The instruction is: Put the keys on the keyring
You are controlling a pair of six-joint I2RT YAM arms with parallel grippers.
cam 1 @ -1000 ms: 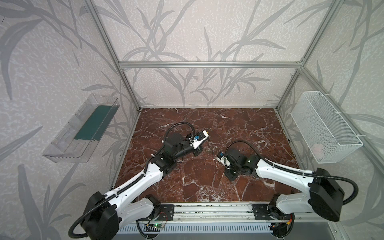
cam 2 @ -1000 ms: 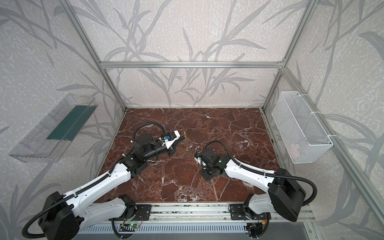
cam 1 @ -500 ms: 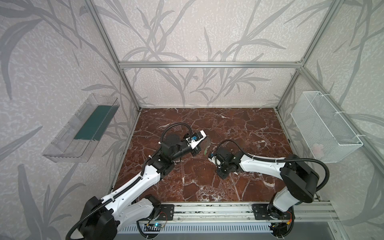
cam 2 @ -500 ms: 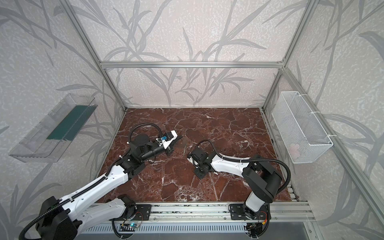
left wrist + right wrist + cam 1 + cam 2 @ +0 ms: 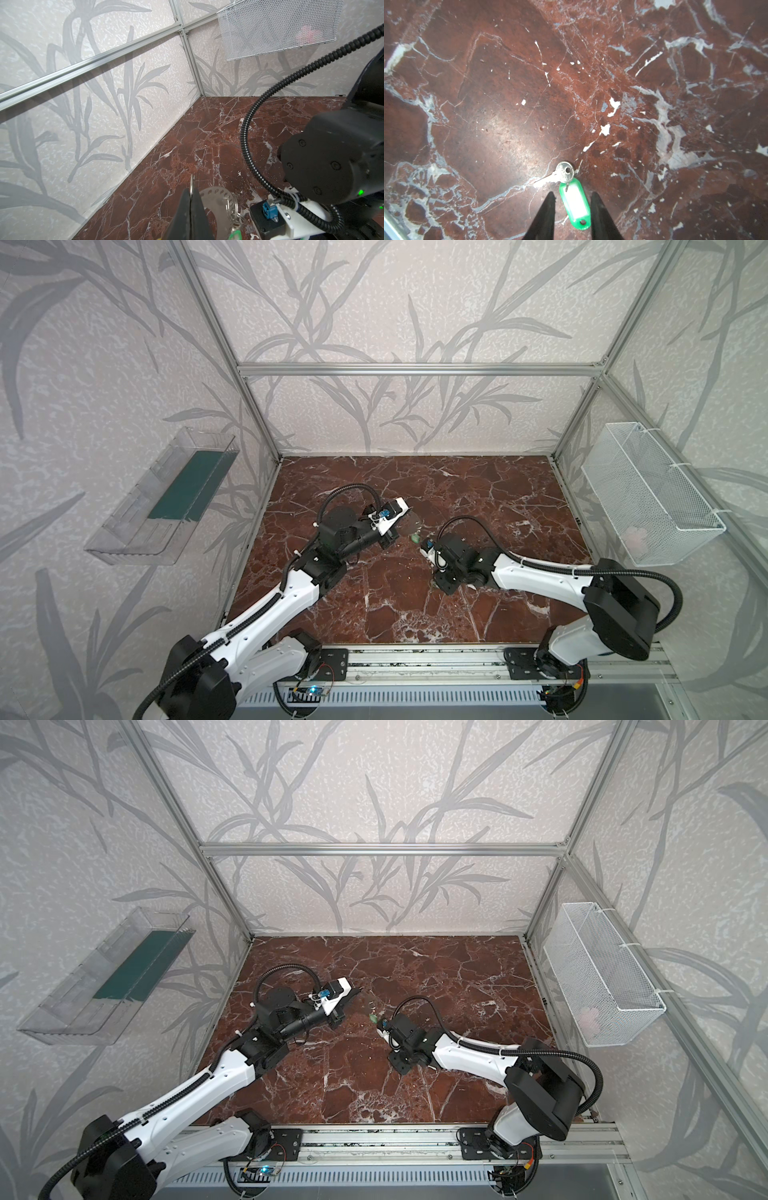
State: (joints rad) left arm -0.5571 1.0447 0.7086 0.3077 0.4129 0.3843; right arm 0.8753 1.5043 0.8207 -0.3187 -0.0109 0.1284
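Note:
My left gripper [image 5: 192, 192] is shut on the rim of the keyring [image 5: 216, 197], a flat grey perforated ring held off the floor. A wire loop on the keyring carries a green tag [image 5: 234, 235] at the left wrist view's edge. In the right wrist view, one of the keys [image 5: 563, 172] lies on the marble with its green, white-labelled tag [image 5: 576, 204]. The tag sits between the open fingers [image 5: 548, 209] of my right gripper [image 5: 573, 195], which do not touch it. In a top view the keyring [image 5: 412, 523] and a green tag [image 5: 414, 537] show between the two grippers.
The floor is red-brown marble [image 5: 478, 497], walled on three sides. A white mesh basket [image 5: 648, 497] hangs on the right wall. A clear tray [image 5: 166, 497] hangs on the left wall. An aluminium rail [image 5: 415, 664] runs along the front.
My right gripper has gone from shut to open while moving left towards the left gripper. The key's tag now lies free between its fingers. The left gripper stays shut on the keyring.

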